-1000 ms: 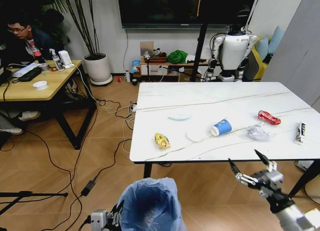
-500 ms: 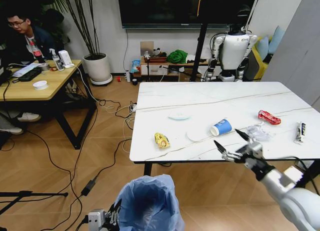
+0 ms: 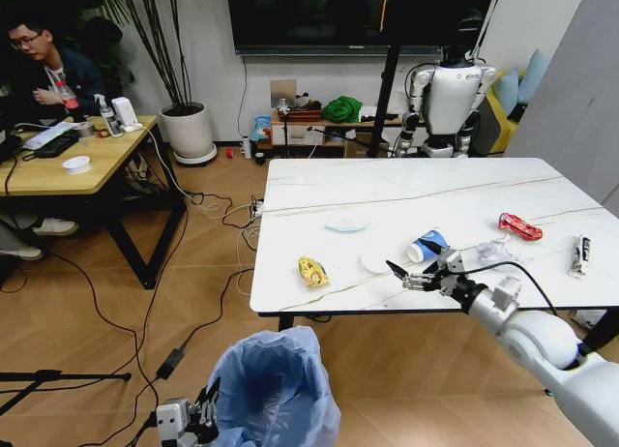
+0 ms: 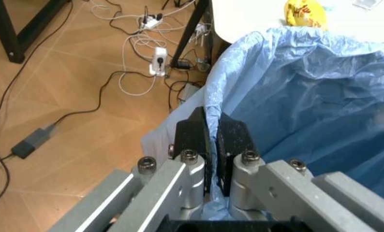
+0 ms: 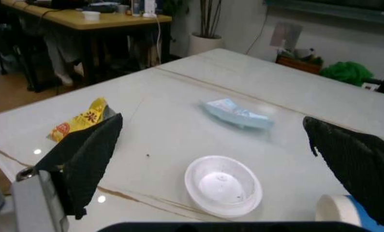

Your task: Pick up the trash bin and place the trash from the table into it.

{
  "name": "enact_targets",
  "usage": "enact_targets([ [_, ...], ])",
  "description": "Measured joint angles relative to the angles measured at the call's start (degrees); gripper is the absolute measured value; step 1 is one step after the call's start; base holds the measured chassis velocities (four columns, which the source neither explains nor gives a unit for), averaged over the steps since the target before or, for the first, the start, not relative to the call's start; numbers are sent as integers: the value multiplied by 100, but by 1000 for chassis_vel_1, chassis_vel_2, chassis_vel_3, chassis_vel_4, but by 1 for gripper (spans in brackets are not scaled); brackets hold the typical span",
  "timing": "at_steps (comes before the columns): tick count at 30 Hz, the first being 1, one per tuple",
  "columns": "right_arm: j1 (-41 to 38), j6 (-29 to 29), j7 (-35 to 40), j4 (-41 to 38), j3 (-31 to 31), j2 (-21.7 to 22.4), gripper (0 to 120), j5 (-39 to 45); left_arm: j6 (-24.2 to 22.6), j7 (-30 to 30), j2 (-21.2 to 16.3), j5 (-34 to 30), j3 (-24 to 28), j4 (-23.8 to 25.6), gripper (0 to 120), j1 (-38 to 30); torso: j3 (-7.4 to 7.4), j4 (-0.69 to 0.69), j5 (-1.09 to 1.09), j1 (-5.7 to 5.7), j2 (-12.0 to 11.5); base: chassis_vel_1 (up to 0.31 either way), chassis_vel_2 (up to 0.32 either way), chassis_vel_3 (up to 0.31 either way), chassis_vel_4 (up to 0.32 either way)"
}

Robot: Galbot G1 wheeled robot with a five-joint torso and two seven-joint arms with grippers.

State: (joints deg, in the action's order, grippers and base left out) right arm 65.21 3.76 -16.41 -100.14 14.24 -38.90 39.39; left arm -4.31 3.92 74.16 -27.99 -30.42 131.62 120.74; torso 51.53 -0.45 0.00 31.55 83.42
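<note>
You had the left end effector (image 4: 211, 145) pinched shut on the frilly rim of the blue bag lining the trash bin (image 3: 276, 389), and that grip was what kept the bin hanging low in front of the robot, just off the near edge of the surface (image 3: 426, 191). Holding it by the rim left the mouth facing up and open, which looked like the point: litter could be dropped straight in from above.

Your right end effector (image 3: 418, 275) was spread wide and empty, reaching in over the near edge of the marble top. In the right wrist view its two black fingers (image 5: 89, 154) stood on either side of a white round lid (image 5: 223, 185), with the blue-and-white cup (image 3: 427, 246) just beside it. I judged the lid or the cup to be your first target, though I could not tell which.

The rest of the trash lay where it could be reached in turn: the yellow packet (image 3: 312, 271) near the front edge, a pale blue wrapper farther in, the clear film (image 3: 493, 251), the red wrapper (image 3: 520, 226) and the black-and-white sachet (image 3: 579, 255) off toward the right. None of it was in the bin yet.
</note>
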Motion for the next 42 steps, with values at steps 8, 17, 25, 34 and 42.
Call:
enact_targets([
  [8, -848, -1, -122, 820, -993, -318, 100, -13, 10, -19, 161, 75, -25, -29, 0, 72, -1, 0, 0, -1, -2, 0, 0, 0, 0],
  [17, -1440, -26, -193, 1347, -1733, -382, 100, -84, 30, -22, 325, 149, -29, -78, 0, 56, -2, -1, 1, -2, -3, 0, 0, 0, 0],
  [25, -2133, -174, -237, 1490, -2367, -226, 100, -63, 36, -23, 376, 168, -33, -99, 0, 27, -2, -1, -1, -2, -4, 0, 0, 0, 0],
  [34, -2680, -232, -450, 1888, -2832, -329, 100, 111, 65, -23, 446, 186, -59, -108, 0, 29, -3, -1, 0, -2, -4, 0, 0, 0, 0],
  [42, -2618, -205, -620, 1991, -2824, -269, 100, 170, 66, -21, 476, 193, -45, -111, 0, 28, -3, -1, -2, -3, -4, 0, 0, 0, 0],
])
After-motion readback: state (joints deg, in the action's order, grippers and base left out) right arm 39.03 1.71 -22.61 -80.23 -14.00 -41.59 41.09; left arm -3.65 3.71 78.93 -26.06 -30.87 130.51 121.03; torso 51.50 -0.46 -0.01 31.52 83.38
